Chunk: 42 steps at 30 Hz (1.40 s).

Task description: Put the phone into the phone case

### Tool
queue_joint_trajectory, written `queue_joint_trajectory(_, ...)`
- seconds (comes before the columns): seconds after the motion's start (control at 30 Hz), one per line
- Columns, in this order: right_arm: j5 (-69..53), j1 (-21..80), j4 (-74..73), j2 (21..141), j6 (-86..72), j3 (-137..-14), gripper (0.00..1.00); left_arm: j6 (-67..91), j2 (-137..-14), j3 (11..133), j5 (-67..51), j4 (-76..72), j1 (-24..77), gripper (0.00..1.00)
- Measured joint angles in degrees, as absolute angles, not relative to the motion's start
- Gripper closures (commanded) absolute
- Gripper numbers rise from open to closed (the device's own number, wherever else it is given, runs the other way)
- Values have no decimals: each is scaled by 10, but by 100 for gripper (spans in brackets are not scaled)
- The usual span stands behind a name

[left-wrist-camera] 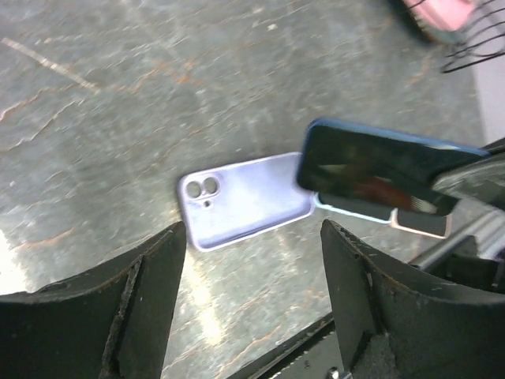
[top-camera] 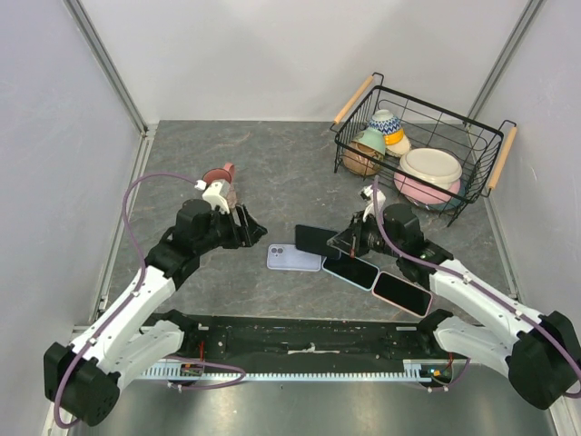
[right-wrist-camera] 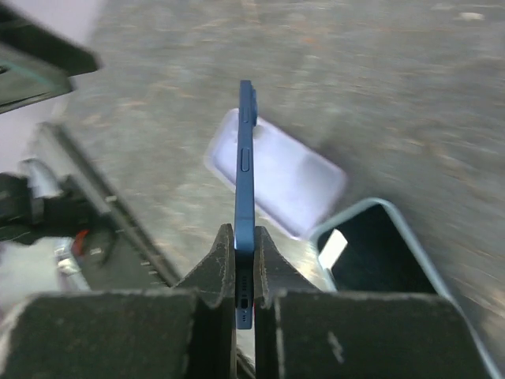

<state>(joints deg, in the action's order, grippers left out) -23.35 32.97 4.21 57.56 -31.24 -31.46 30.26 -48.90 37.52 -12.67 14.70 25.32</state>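
Slim dark-blue phone (right-wrist-camera: 245,142) clamped edge-on in right gripper (right-wrist-camera: 245,245), left gripper (left-wrist-camera: 252,272) stood spread, empty, matte lilac rounded-rectangle case (left-wrist-camera: 245,204) lay on veined grey tabletop (left-wrist-camera: 118,95).

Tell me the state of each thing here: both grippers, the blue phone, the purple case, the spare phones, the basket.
left gripper: open, empty.
purple case: flat on the table, empty.
right gripper: shut on the blue phone.
blue phone: held on edge, off the table, not in the purple case.
spare phones: flat on the table, screens dark.
basket: upright, bowls inside.
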Motion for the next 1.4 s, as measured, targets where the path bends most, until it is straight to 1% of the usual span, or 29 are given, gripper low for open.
queue_joint_trajectory(0.13,-131,310,-96,558,-258,-368,100,290,-523,375,-95,182,253,24)
queue_joint_trajectory(0.2,-91,303,-142,541,-237,-394,100,288,-535,375,-90,187,253,24)
queue_joint_trajectory(0.3,-52,300,-178,518,-214,-425,100,286,-550,375,-89,188,253,24)
queue_joint_trajectory(0.43,-43,300,-190,510,-206,-436,100,286,-566,374,-96,185,253,24)
queue_joint_trajectory(0.63,-80,300,-196,537,-214,-435,100,287,-582,355,-126,167,253,24)
queue_joint_trajectory(0.93,-172,300,-136,593,-269,-406,100,307,-605,307,-174,141,253,25)
queue_joint_trajectory(1.07,-208,300,-109,638,-285,-409,100,316,-616,306,-181,135,253,25)
queue_joint_trajectory(1.23,-252,298,-90,718,-308,-441,100,317,-635,306,-182,135,253,27)
queue_joint_trajectory(1.4,-304,293,-43,790,-340,-464,100,334,-644,306,-182,131,253,30)
